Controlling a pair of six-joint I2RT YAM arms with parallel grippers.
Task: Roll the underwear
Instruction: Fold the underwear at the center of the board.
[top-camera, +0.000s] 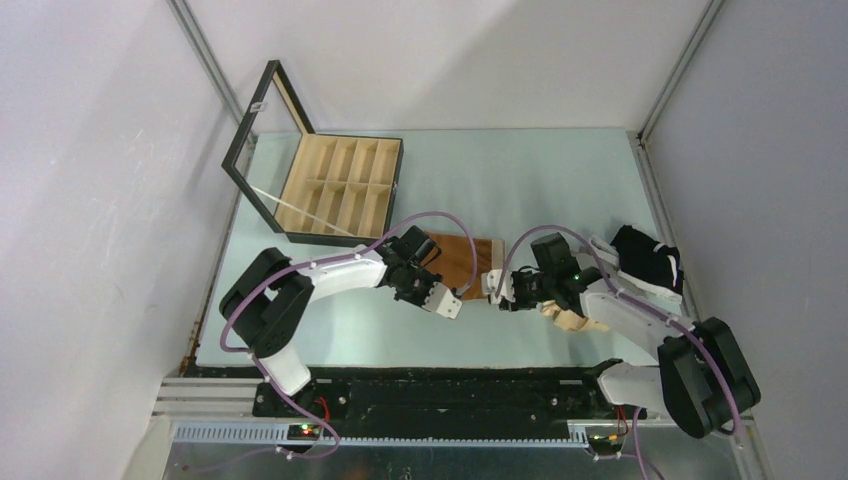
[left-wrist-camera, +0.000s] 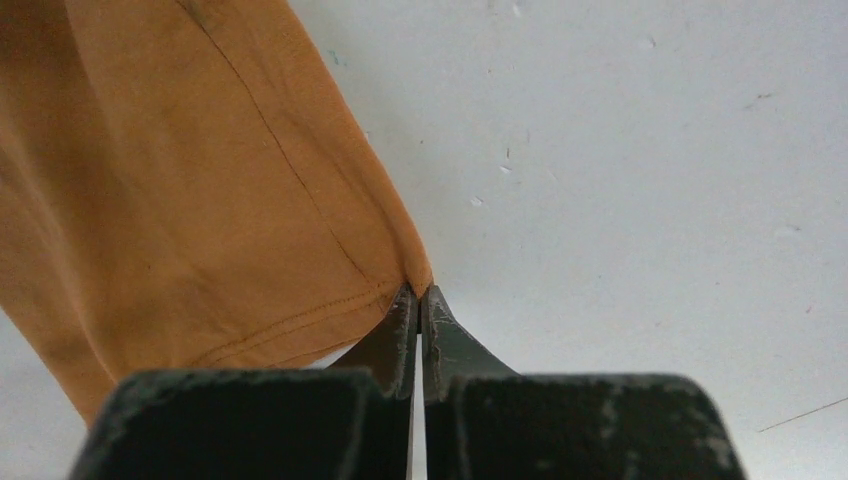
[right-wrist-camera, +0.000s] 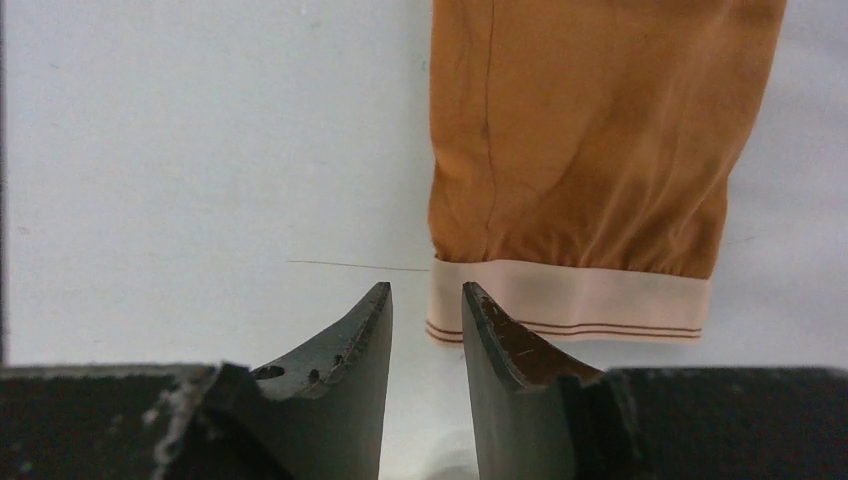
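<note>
The rust-brown underwear (top-camera: 462, 258) lies flat mid-table, its pale waistband (right-wrist-camera: 570, 305) toward the right arm. In the left wrist view the same garment (left-wrist-camera: 180, 200) fills the left half, and my left gripper (left-wrist-camera: 420, 292) is shut with its tips pinching the cloth's near corner. From above, the left gripper (top-camera: 447, 300) sits at the garment's near left edge. My right gripper (right-wrist-camera: 425, 290) stands open just off the waistband's left end, with nothing between its fingers. From above, the right gripper (top-camera: 497, 288) is at the garment's right side.
A black-framed wooden box (top-camera: 340, 185) with compartments stands at the back left, its glass lid (top-camera: 262, 150) raised. A black garment with white trim (top-camera: 648, 255) lies at the right edge. A beige garment (top-camera: 570, 320) shows under the right arm.
</note>
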